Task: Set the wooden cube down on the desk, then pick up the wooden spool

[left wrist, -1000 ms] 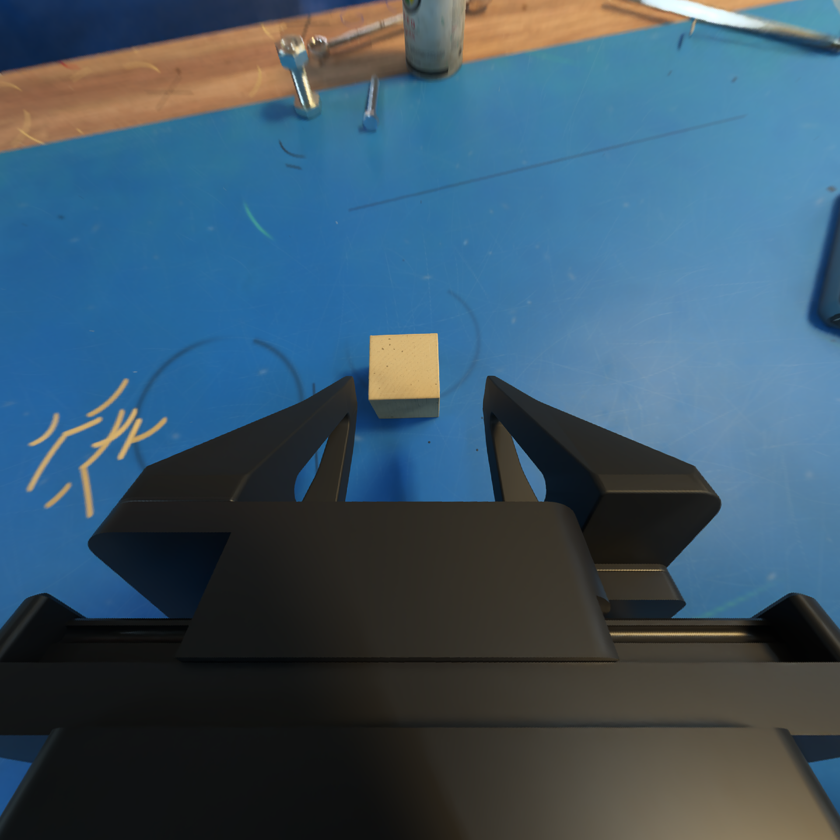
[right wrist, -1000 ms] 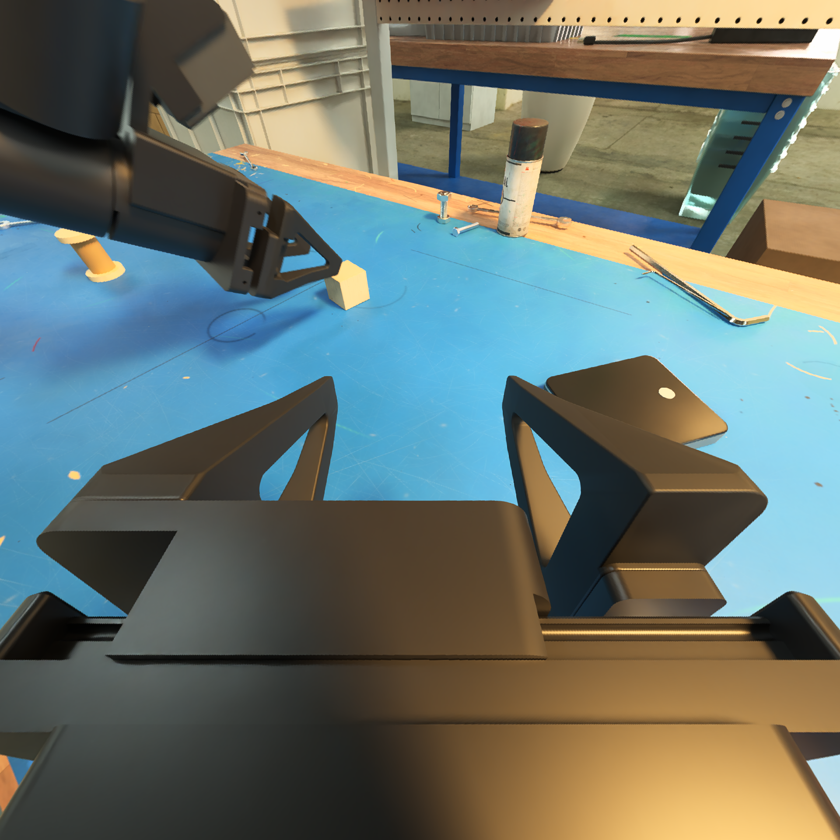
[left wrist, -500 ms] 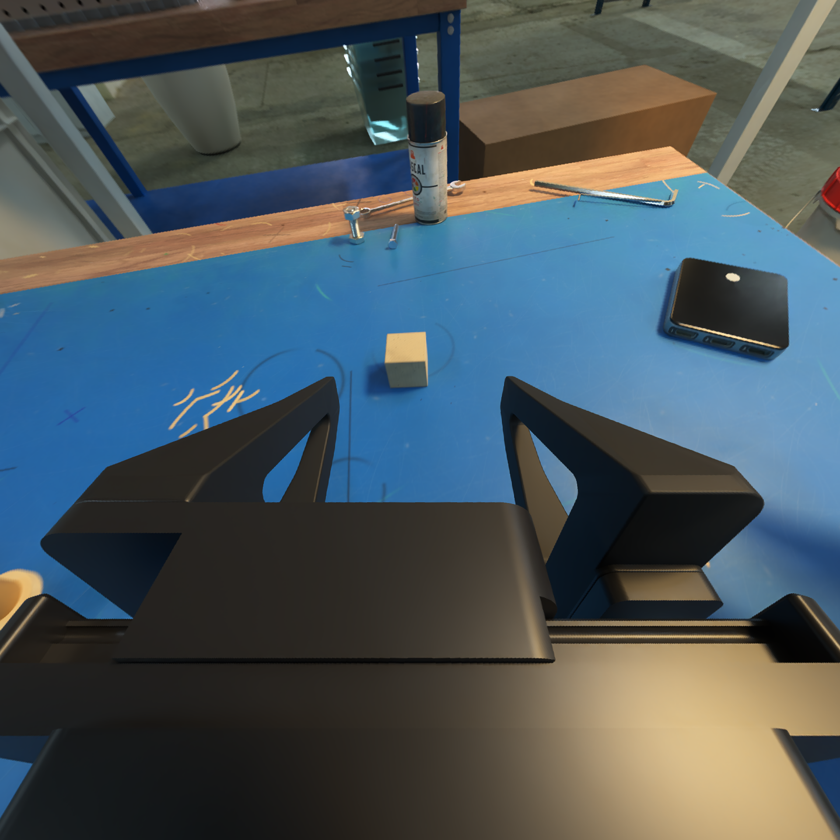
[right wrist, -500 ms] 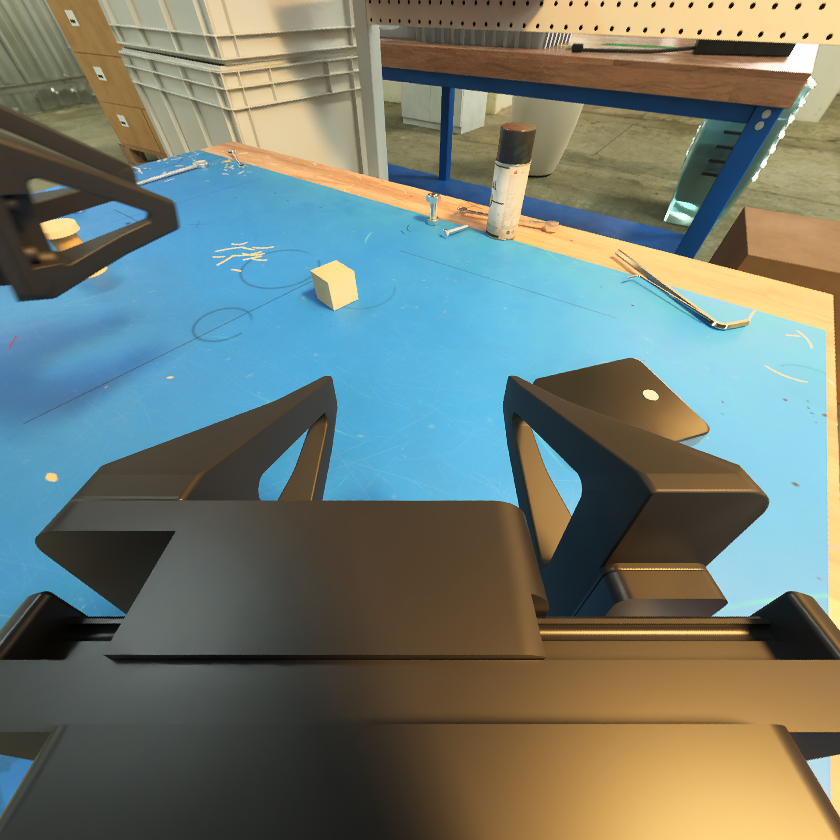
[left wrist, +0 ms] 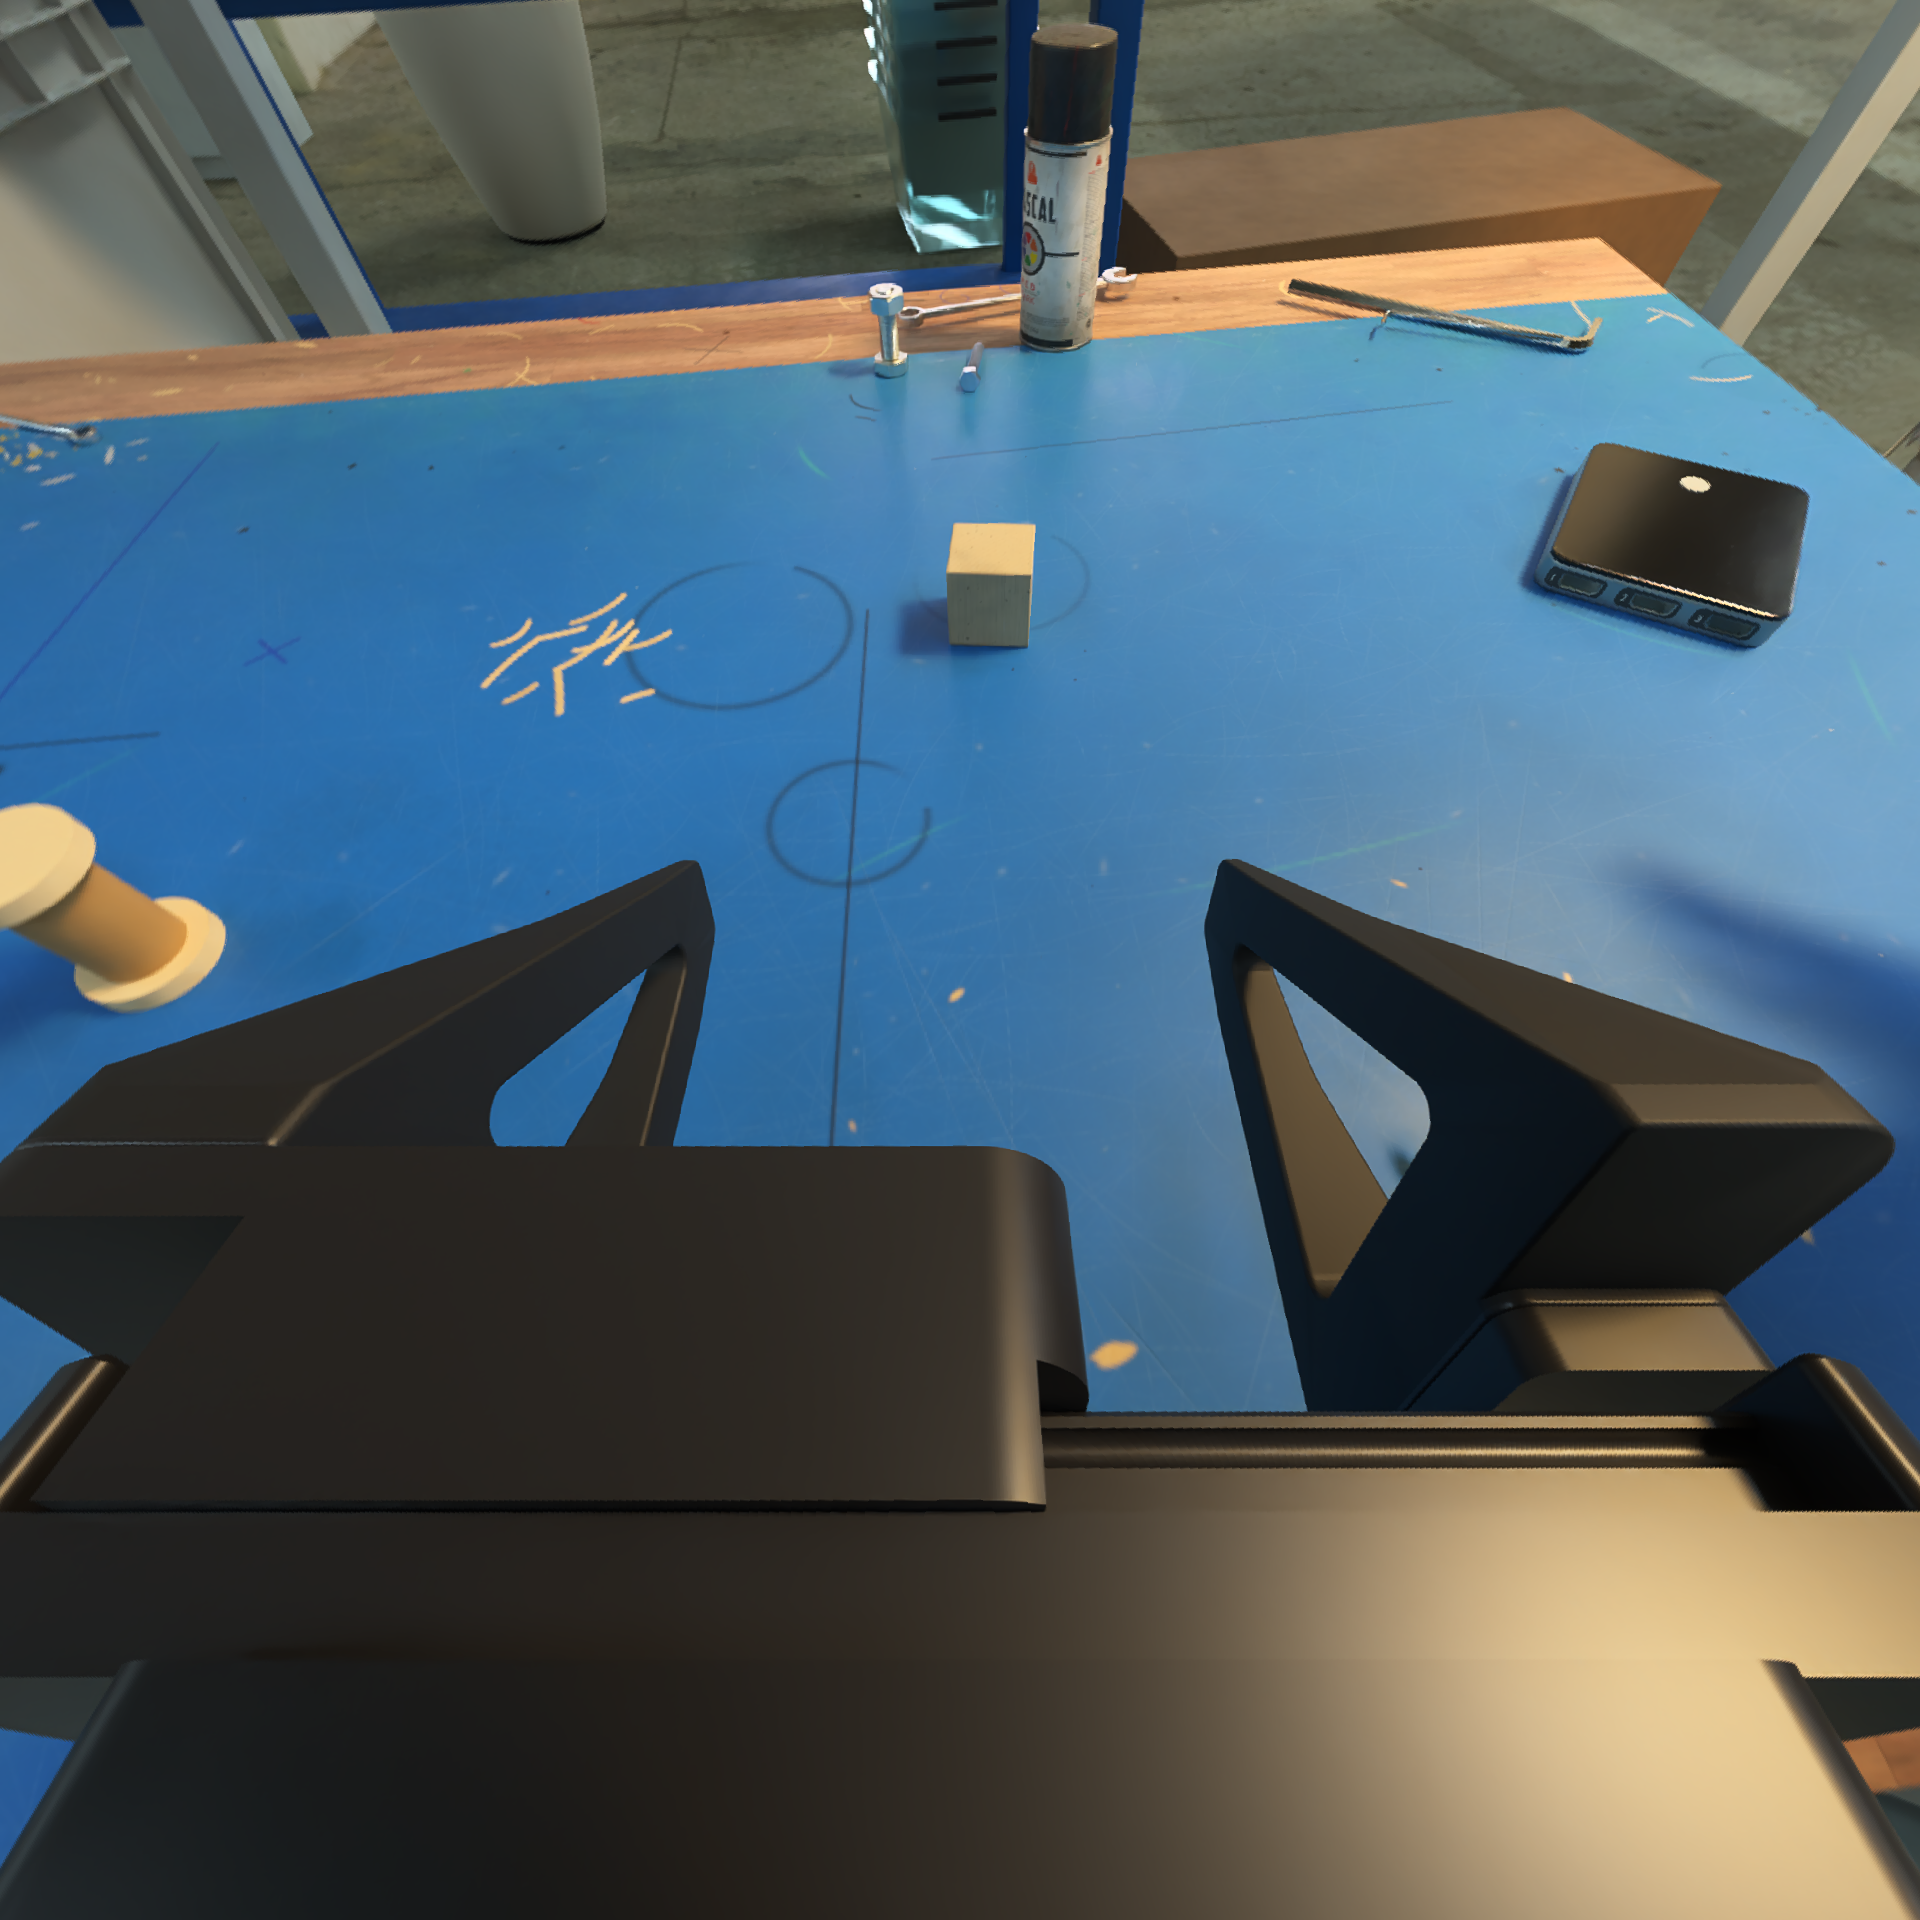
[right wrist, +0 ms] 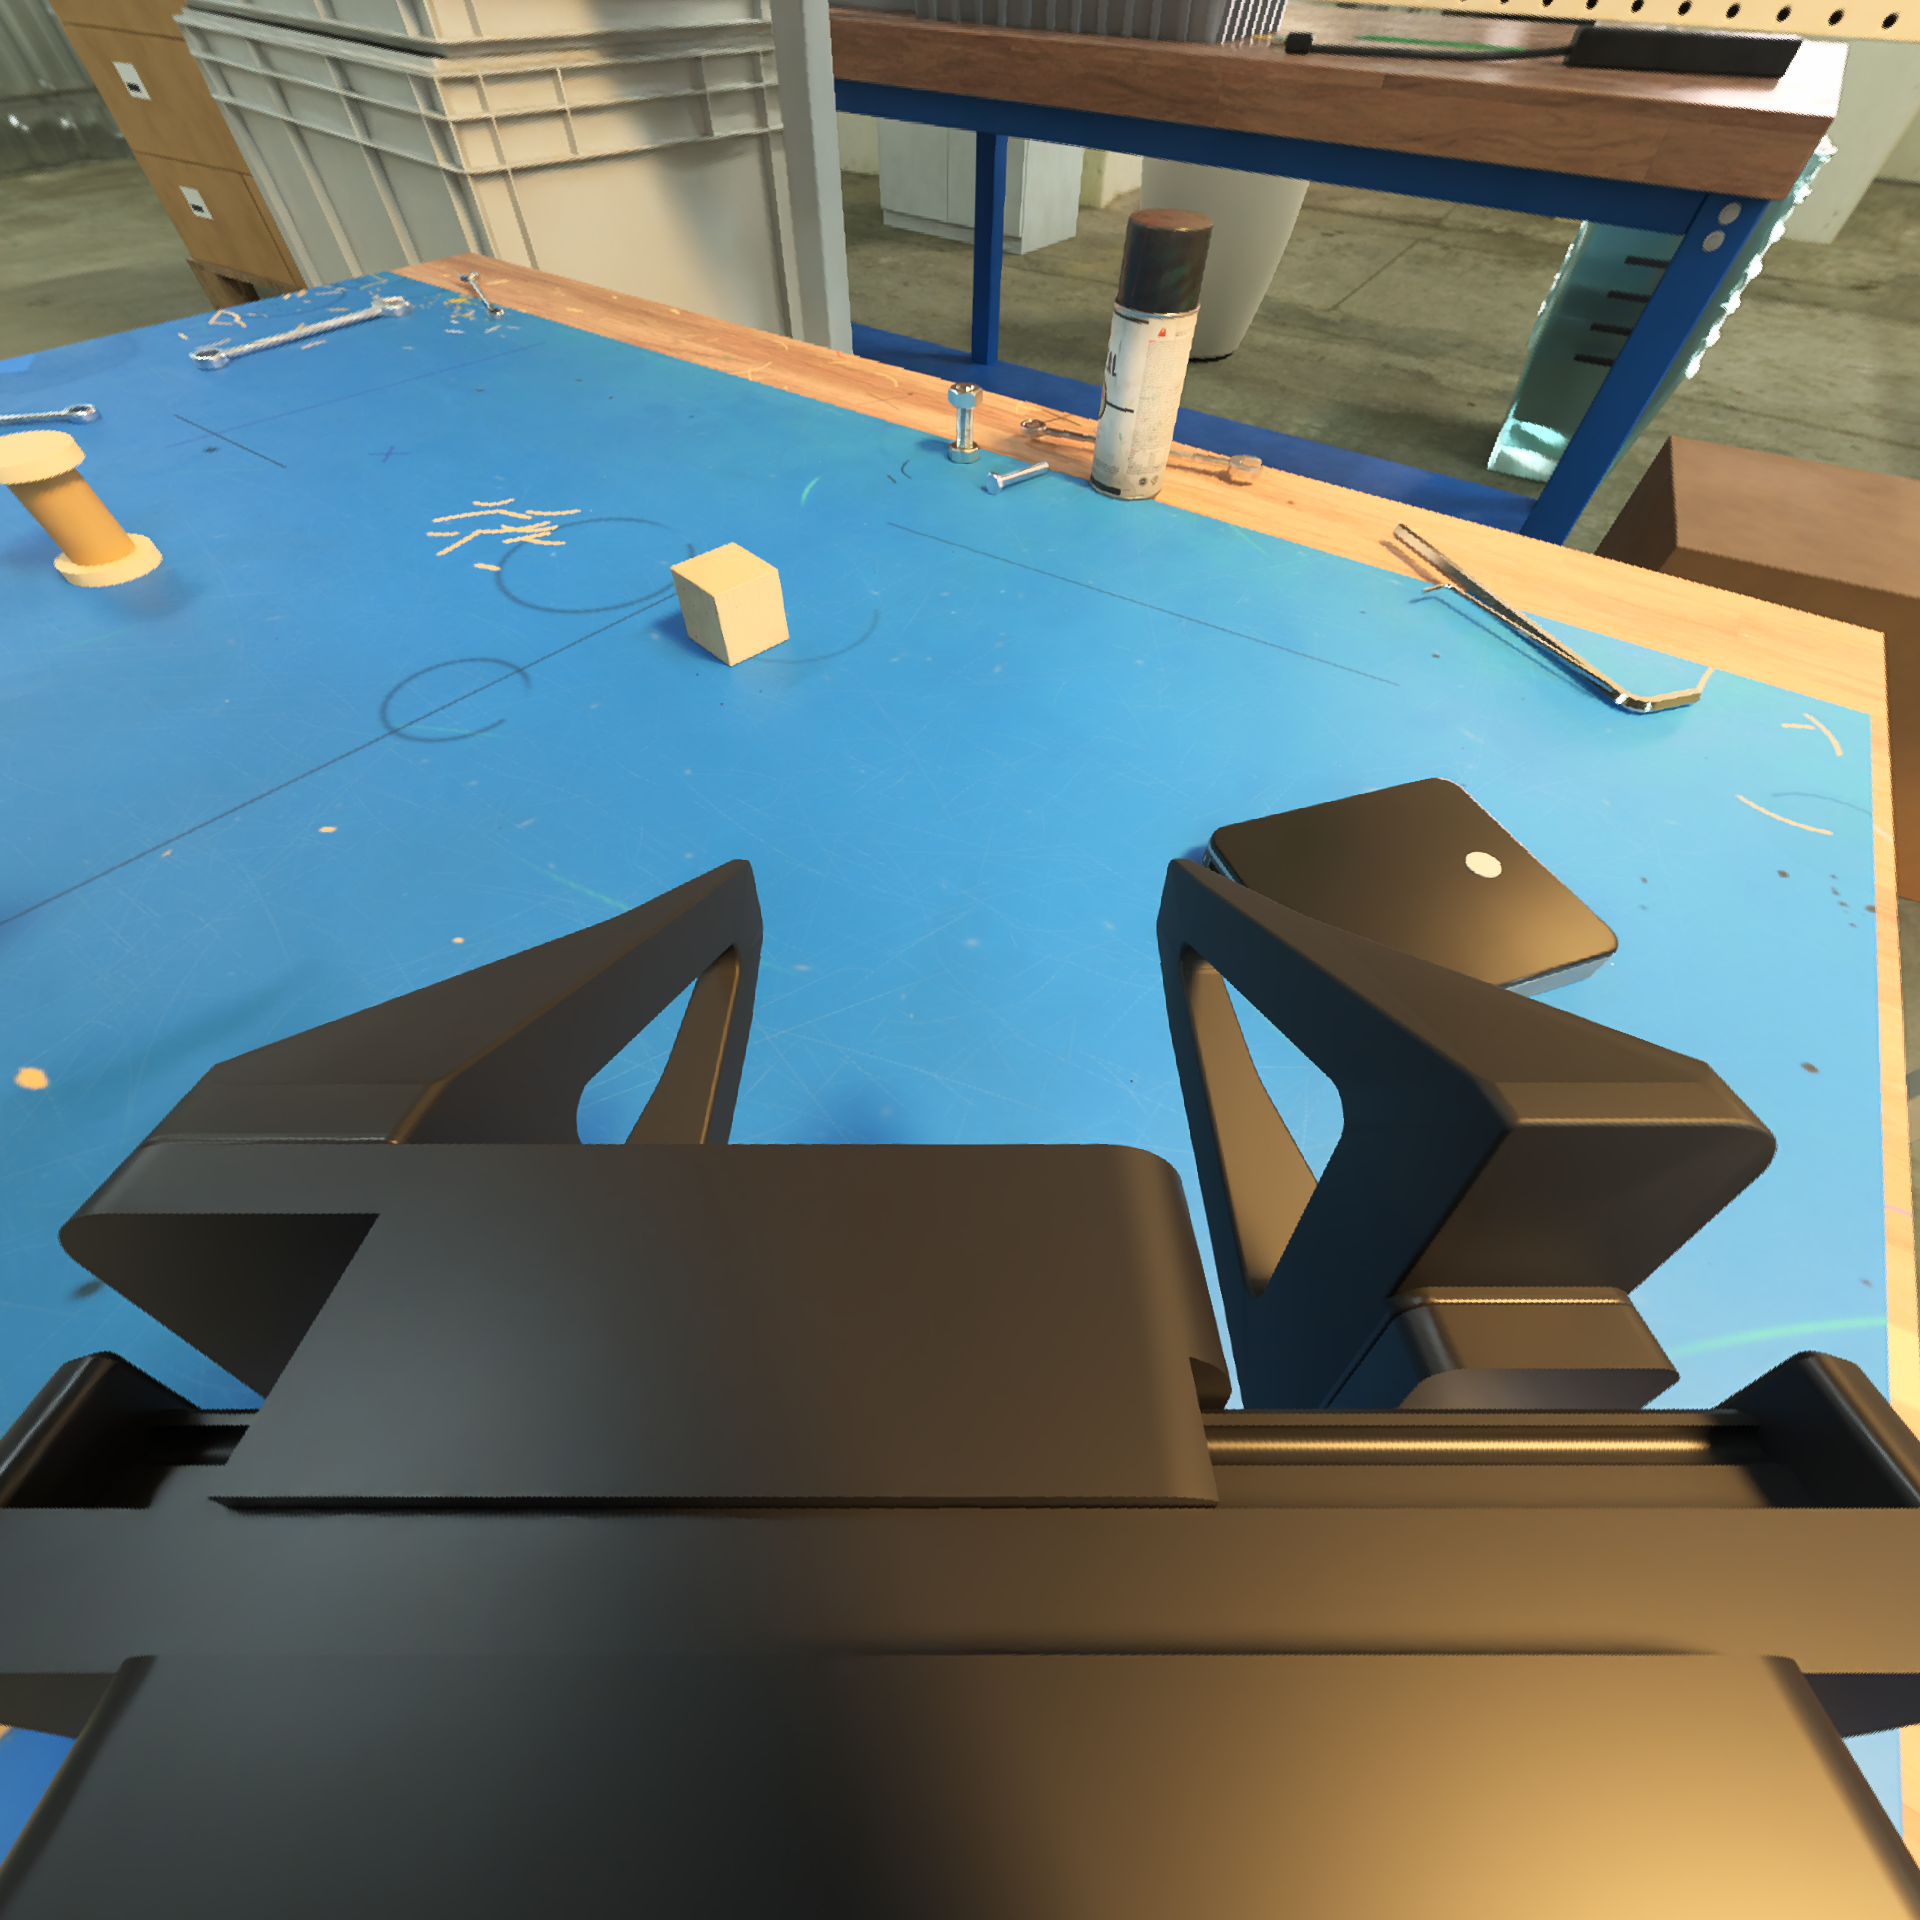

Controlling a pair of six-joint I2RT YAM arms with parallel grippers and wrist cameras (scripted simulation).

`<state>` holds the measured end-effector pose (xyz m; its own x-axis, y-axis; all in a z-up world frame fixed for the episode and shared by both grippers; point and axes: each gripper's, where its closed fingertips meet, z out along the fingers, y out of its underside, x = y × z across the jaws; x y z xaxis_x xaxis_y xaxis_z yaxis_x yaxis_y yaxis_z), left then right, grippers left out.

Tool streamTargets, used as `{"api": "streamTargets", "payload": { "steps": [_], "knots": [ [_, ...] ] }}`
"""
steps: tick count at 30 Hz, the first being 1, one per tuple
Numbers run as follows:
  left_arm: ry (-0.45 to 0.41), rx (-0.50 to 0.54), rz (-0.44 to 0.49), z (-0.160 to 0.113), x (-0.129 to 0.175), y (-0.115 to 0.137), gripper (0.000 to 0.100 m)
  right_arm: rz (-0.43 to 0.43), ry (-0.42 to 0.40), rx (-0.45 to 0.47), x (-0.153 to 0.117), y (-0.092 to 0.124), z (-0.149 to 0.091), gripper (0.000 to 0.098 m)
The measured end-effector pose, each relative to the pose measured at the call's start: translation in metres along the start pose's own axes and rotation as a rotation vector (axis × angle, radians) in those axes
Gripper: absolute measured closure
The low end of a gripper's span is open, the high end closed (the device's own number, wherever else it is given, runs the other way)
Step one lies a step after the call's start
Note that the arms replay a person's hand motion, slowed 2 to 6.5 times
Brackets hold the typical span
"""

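Left gripper (left wrist: pixel 956 873): jaws spread wide, nothing between them, held above the blue desk mat (left wrist: pixel 1247 748). Right gripper (right wrist: pixel 956 873): jaws likewise spread and empty, above the same mat.

Nearest item in the right wrist view is a flat black box (right wrist: pixel 1434 883) with a pale dot on its lid, lying just behind the tip of that gripper's right-hand finger, which partly hides it. The left wrist view shows the same box whole, well off to the right, with a row of ports on its near side; the right wrist view does not show these.

The wooden spool (left wrist: pixel 104 914) lies at the left edge of the left wrist view, cut off by the frame, beside and apart from the left finger. In the right wrist view it stands on one flange, complete, at far left.

The wooden cube (left wrist: pixel 990 585) rests on the mat beyond both grippers, clear of either, beside drawn circles and pale wood shavings (left wrist: pixel 571 649).

Farthest, along the wooden desk edge: an upright bolt (left wrist: pixel 886 330), a spray can (left wrist: pixel 1062 187) and a bent metal tool (left wrist: pixel 1444 317). Both wrist views show a wrench (right wrist: pixel 301 332) at the far left corner and stacked grey crates (right wrist: pixel 540 135) beyond it.
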<state>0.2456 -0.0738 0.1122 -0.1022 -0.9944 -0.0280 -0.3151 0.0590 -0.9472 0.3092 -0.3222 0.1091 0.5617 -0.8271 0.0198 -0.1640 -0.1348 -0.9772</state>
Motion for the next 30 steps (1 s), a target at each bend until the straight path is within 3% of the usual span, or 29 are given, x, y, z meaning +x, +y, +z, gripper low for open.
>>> {"api": "streamTargets", "payload": {
  "steps": [13, 30],
  "knots": [
    [-0.015, 0.015, -0.032, -0.030, -0.012, 0.019, 0.017, -0.037, 0.010, -0.016, -0.009, 0.006, 0.003, 0.0302],
    [-0.011, 0.007, -0.031, -0.034, -0.020, 0.028, 0.022, -0.059, 0.018, -0.023, -0.011, 0.007, 0.003, 0.0303]
  ]
}}
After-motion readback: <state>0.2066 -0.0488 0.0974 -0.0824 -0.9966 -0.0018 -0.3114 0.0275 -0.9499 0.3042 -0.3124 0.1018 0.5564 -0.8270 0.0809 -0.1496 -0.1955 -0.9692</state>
